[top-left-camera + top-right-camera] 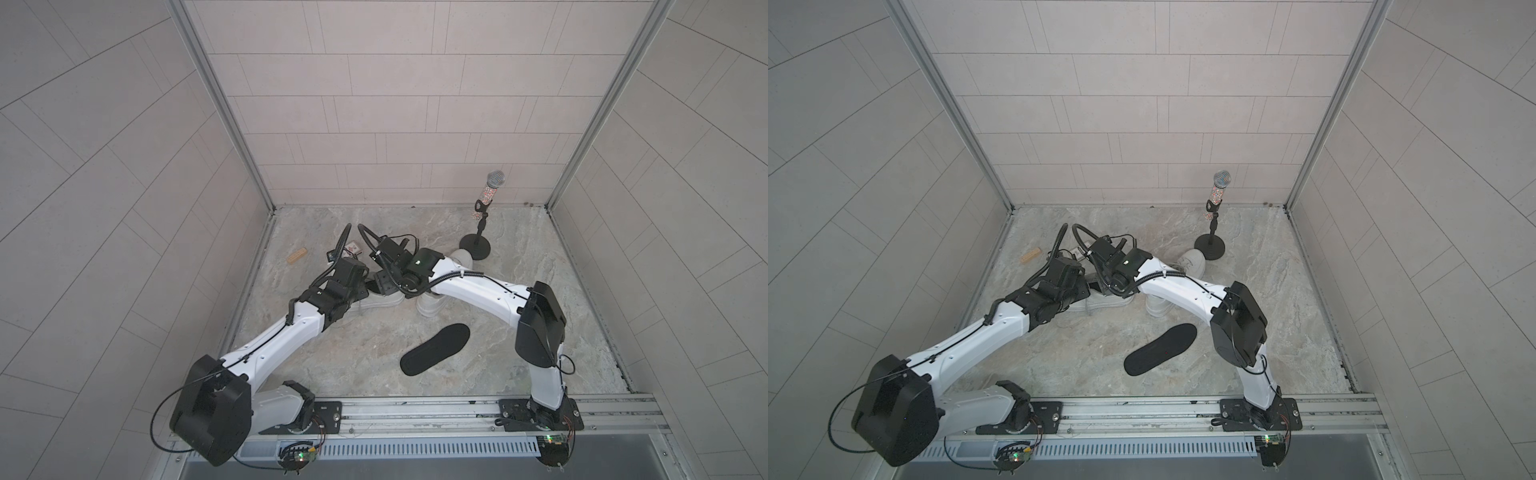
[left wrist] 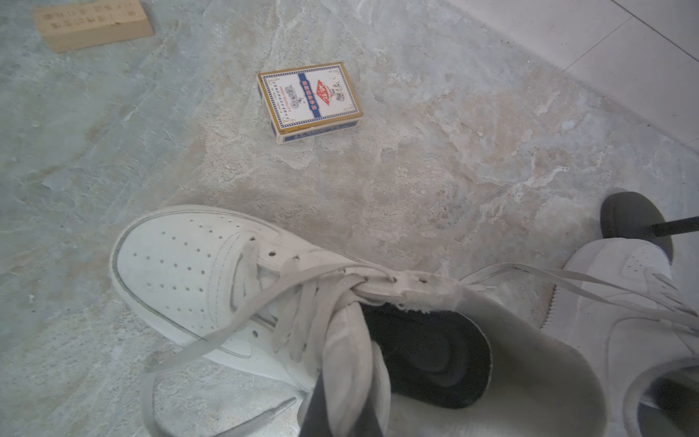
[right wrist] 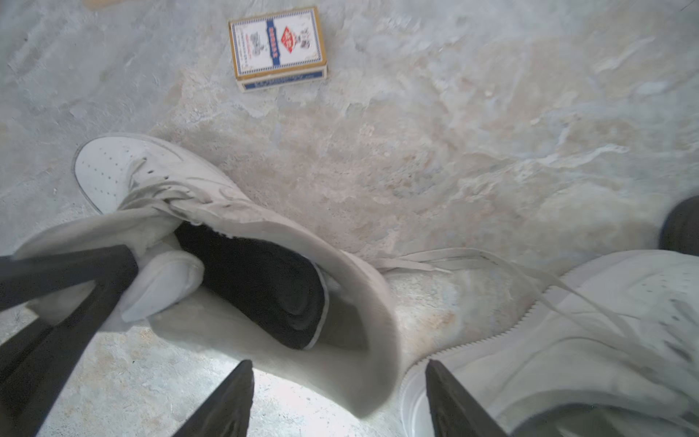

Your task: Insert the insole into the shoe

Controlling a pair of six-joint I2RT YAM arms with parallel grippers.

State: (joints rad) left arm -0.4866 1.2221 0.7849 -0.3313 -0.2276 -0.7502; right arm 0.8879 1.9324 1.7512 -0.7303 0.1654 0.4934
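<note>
White shoe (image 3: 113,170), tongue (image 3: 166,280) clamped in left end effector (image 3: 126,278), right end effector (image 3: 337,365) spread open, gripping nothing, black insole (image 3: 257,287) inside.

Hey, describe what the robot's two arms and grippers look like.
Both the left arm and the right arm have white shells with bulky black joint housings. Thin black cables run along them, and ribbed black hoses loop above the wrists. The left gripper and right gripper have flat black fingers that taper to points.
</note>
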